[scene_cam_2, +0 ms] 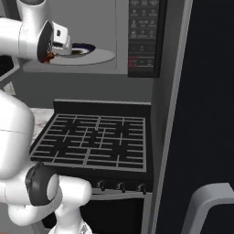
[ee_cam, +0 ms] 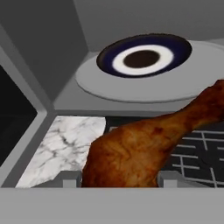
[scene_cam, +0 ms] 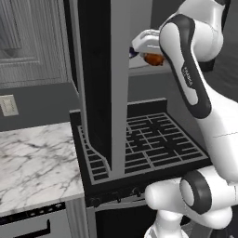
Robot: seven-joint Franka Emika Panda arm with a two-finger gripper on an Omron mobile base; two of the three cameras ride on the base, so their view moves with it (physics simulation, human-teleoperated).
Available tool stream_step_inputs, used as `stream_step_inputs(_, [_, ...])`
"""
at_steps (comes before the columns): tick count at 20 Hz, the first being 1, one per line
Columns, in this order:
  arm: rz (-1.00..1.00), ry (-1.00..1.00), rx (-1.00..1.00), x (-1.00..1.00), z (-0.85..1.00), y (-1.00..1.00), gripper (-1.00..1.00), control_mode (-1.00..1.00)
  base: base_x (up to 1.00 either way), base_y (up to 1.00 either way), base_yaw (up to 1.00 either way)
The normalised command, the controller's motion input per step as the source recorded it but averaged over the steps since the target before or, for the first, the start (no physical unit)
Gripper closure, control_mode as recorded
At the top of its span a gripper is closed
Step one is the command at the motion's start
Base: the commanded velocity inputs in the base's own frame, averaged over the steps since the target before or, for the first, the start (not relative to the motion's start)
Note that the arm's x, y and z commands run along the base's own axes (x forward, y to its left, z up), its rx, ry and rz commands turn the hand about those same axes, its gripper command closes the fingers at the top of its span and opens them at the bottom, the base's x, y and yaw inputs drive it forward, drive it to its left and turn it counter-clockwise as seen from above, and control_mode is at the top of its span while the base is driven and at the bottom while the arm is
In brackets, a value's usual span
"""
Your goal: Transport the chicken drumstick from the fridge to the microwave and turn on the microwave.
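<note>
1. Landmark: the microwave [scene_cam_2: 91, 41], door swung open, light grey cavity exposed; everything below is placed relative to it.
2. Left of it: marble counter [scene_cam: 32, 158], under and to the left of the cavity; the open microwave door [scene_cam: 100, 83] stands edge-on between counter and stove in the left base view.
3. At its mouth: the gripper [ee_cam: 118, 180] sits just outside the front lip of the cavity, above the stove [scene_cam_2: 96, 141]; fingers [ee_cam: 65, 179] pinch the chicken drumstick [ee_cam: 144, 148] at its thick end, bone end pointing up and to the right in the hand view.
4. Inside it: round turntable [ee_cam: 175, 83] carrying a dark-rimmed plate [ee_cam: 144, 57] with a white ring; drumstick is not yet over either, it hangs in front of the cavity floor edge.
5. Right of the cavity: black button panel [scene_cam_2: 145, 36] with red marks, untouched as far as I can judge; further right the fridge [scene_cam_2: 205, 114], dark and tall.
6. Risks, my read:
   - release from here drops the meat onto the stove grates; needs to travel further in first;
   - drumstick hangs low; advancing flat could catch the thick end on the cavity lip and twist it out of the grip;
   - wrist is close to the door frame; a wide swing could clip the door;
   - door must be shut before the panel press.
</note>
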Motion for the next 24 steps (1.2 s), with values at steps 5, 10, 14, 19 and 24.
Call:
stream_step_inputs(5, [0.00,0.00,-0.03,0.52,0.00,0.21,1.00,-1.00,0.00,0.00,0.00])
stream_step_inputs(10, [0.00,0.00,-0.03,0.55,0.00,0.10,1.00,-1.00,0.00,0.00,0.00])
stream_step_inputs(14, [0.00,0.00,-0.02,0.54,0.00,0.04,1.00,-1.00,0.00,0.00,0.00])
stream_step_inputs(19, [0.00,0.01,-0.02,0.54,0.00,0.04,1.00,-1.00,0.00,0.00,0.00])
stream_step_inputs(24, [0.00,0.02,-0.02,0.55,0.00,0.06,1.00,-1.00,0.00,0.00,0.00])
